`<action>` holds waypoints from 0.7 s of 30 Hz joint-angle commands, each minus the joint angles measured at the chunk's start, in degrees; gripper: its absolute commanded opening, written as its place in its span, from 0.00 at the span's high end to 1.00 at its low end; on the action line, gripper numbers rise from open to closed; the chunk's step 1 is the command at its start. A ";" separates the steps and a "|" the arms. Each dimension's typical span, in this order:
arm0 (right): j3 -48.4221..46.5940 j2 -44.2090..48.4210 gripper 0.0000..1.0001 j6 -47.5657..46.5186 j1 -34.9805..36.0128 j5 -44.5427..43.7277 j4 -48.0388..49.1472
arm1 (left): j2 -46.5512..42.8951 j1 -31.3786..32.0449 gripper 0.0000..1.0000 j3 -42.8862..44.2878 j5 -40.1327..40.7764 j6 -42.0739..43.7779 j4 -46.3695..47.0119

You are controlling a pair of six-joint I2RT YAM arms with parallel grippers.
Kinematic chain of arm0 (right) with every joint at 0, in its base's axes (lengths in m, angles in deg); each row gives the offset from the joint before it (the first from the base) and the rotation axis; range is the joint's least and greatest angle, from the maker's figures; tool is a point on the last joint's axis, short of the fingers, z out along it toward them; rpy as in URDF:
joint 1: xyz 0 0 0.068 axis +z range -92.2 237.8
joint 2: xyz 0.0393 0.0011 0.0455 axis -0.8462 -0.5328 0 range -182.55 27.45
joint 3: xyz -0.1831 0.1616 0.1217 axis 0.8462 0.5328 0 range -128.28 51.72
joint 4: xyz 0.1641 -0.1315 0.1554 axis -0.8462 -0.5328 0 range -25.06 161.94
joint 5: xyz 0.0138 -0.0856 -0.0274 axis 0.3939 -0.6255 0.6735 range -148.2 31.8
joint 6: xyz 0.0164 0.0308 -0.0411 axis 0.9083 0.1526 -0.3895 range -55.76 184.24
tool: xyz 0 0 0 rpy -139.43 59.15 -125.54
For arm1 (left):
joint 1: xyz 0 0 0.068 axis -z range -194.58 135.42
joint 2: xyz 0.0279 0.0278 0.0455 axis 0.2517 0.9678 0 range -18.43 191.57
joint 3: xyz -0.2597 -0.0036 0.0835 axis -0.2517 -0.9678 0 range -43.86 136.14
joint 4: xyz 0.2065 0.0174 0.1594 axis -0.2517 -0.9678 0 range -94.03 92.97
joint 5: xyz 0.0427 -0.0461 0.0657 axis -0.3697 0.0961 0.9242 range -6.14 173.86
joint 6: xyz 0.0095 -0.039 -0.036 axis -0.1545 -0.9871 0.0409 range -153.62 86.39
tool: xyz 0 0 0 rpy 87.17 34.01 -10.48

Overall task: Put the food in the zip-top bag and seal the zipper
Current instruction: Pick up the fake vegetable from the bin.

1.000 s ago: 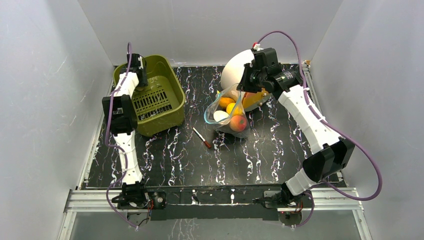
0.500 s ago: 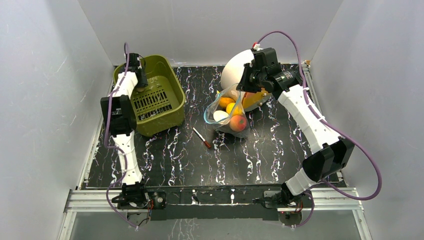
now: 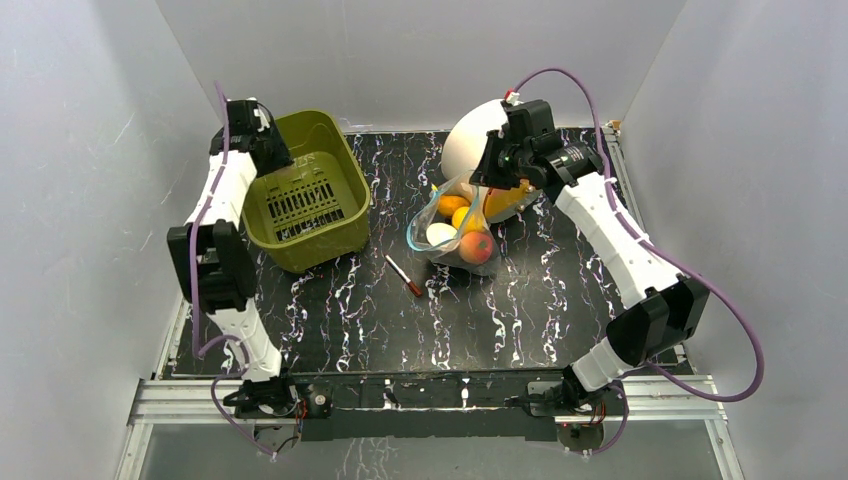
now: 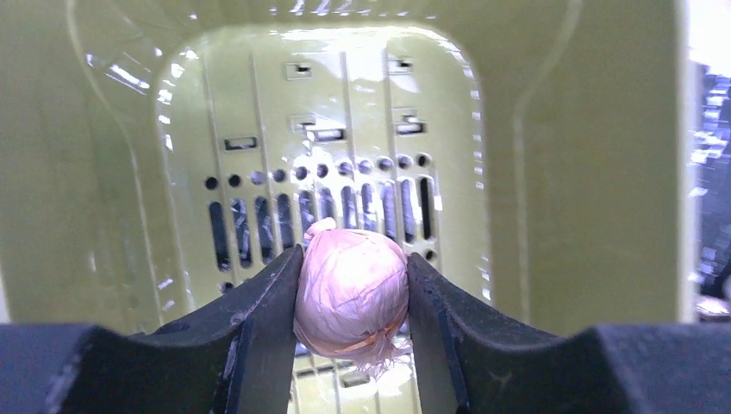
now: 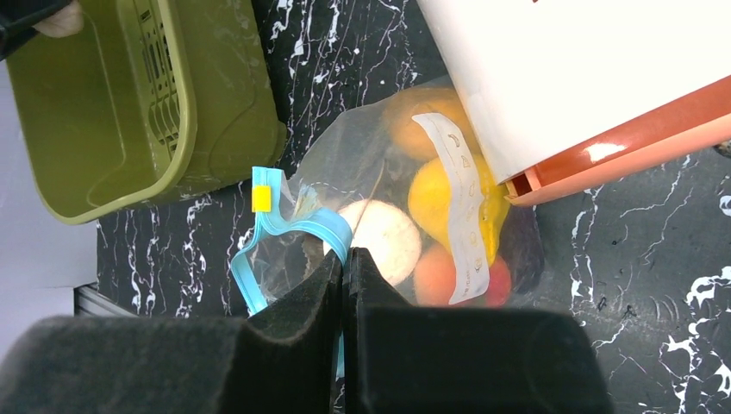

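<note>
The zip-top bag lies just past the middle of the table. Its mouth gapes toward 9 o'clock, and the peach, white ball, yellow fruit and orange fruit are already inside. The teal zipper is unsealed. The right hand is closed on that strip, with its jaws pressed together and pinching the rim up.

The left side is what has changed. The left hand grips a pale pink-purple piece of the food firmly between both fingers. It hangs above the floor of the olive basket, which stands at 9 o'clock from the bag. The pick looks done, so the next job is probably to carry the piece across to the open mouth.

A second ago the left wrist was down in the basket's far corner. It has since risen and drawn out toward 10 o'clock, with the elbow swung wide to the left. The right arm, the bag and the pen at the bag's 7 o'clock have not shifted.
</note>
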 commanded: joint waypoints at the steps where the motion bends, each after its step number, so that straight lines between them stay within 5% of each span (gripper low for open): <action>1: 0.84 3.94 1.00 1.46 -0.44 1.32 6.06 | -8.66 0.25 0.72 -4.41 -7.80 -5.33 1.64; 11: 2.55 4.34 1.00 3.94 -0.44 2.70 7.54 | -18.62 1.66 0.73 -8.42 -20.40 -6.24 2.94; 21: 2.78 4.18 1.00 5.62 -0.45 3.07 8.29 | -23.40 10.39 0.74 -10.02 -26.90 -7.35 4.49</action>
